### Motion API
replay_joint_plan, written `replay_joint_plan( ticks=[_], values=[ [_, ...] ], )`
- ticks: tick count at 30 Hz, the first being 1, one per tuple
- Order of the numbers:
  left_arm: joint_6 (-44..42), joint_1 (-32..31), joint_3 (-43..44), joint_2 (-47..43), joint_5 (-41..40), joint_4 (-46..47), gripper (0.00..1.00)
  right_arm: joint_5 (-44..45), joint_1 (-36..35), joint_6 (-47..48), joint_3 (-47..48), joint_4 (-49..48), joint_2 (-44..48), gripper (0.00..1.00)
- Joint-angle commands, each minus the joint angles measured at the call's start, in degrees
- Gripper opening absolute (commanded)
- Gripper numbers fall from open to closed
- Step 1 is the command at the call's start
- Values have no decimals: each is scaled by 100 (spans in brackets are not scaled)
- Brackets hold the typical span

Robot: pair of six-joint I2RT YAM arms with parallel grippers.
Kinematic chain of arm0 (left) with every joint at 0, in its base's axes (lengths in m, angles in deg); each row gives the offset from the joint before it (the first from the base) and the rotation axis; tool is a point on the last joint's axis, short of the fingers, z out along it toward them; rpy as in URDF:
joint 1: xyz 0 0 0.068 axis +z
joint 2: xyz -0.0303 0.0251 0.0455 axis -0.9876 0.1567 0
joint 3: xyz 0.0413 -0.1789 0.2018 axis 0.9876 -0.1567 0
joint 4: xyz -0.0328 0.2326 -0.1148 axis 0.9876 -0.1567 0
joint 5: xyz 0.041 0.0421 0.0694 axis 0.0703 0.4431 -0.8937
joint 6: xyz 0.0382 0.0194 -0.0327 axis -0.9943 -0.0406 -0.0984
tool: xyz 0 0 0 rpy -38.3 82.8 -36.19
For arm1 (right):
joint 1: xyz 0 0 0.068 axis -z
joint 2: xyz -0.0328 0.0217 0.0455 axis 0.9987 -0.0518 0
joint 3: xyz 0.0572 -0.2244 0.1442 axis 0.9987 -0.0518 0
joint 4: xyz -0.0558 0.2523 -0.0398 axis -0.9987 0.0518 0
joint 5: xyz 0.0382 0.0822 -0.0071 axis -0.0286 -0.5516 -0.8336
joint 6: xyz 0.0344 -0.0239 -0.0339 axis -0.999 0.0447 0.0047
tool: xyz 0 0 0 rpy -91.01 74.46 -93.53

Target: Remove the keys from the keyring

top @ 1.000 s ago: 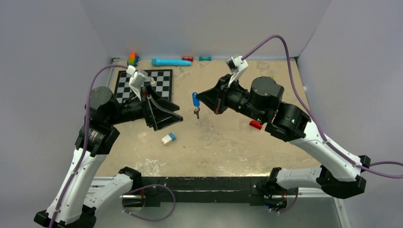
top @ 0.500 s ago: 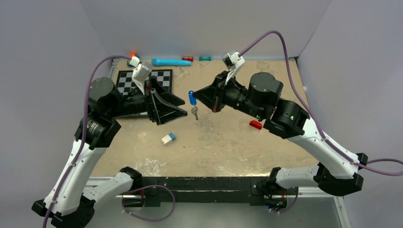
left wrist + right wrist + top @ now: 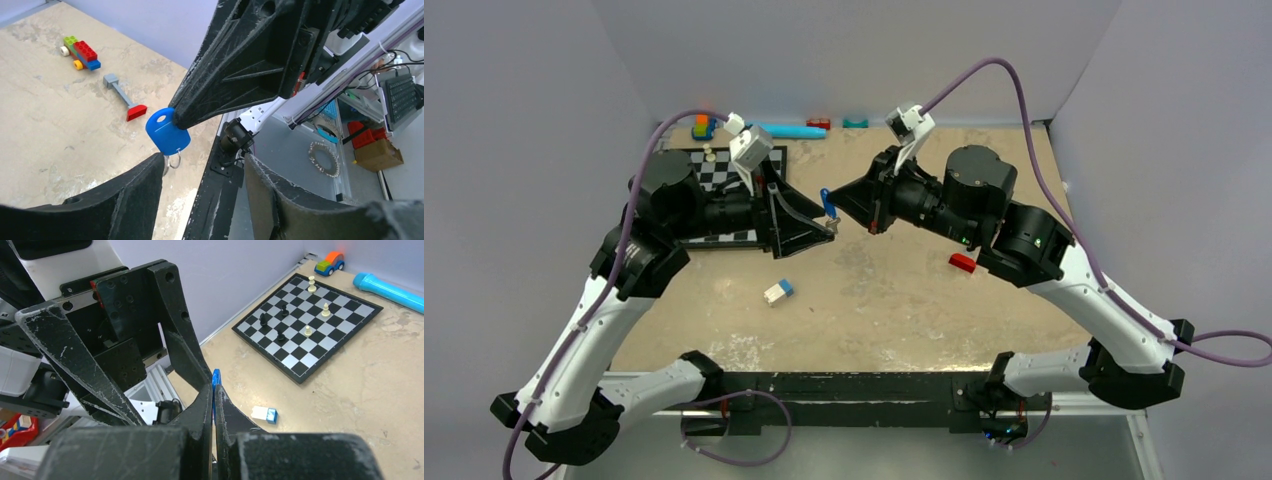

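My right gripper [image 3: 837, 207] is shut on the blue tag of the keyring [image 3: 827, 202] and holds it in the air above the table. In the left wrist view the blue tag [image 3: 167, 131] hangs from the right gripper's tips, with the thin silver keyring [image 3: 174, 161] dangling below it. My left gripper [image 3: 204, 160] is open, and its left finger [image 3: 145, 185] is right beside the ring. The plain silver key is mostly hidden behind that finger. In the right wrist view only the blue tag's edge [image 3: 215, 377] shows between the closed fingers.
A white-and-blue block [image 3: 778, 291] lies on the sandy table in front of the grippers. A chessboard [image 3: 310, 315] with pieces sits at the back left, with a blue cylinder [image 3: 796, 131] and a toy car [image 3: 703, 126] behind it. A small red piece [image 3: 962, 262] lies under the right arm.
My left arm has swung right and up to the hanging key, so its open fingers now reach the keyring. My right gripper shifted slightly left and back, still holding the blue tag.
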Motion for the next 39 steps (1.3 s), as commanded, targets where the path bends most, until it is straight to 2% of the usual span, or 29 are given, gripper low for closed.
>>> replay_joint_plan(
  ticks=[1,4,7,10,15,25,32,39],
  values=[
    [-475,-18,306,57,-388,-302,68,-265,-26,61,215,-160,141,0],
    [-596,-9,371,58,-475,-436,82,-344,-23,61,198,-151,165,0],
    [-635,-7,456,88,-501,-476,86,-420,-22,79,171,-152,179,0],
    [-675,-9,548,177,-445,-519,79,-516,-26,79,157,-175,168,0],
    [-661,-15,686,344,-188,-565,58,-587,-28,78,171,-199,120,0],
    [-887,-16,843,438,-340,-1057,46,-423,-28,137,317,-146,41,0],
    [-971,-17,874,473,-379,-1177,27,-475,-27,160,394,-83,-54,0],
    [-1014,-19,919,496,-386,-1221,16,-476,-24,158,412,-62,-86,0]
  ],
)
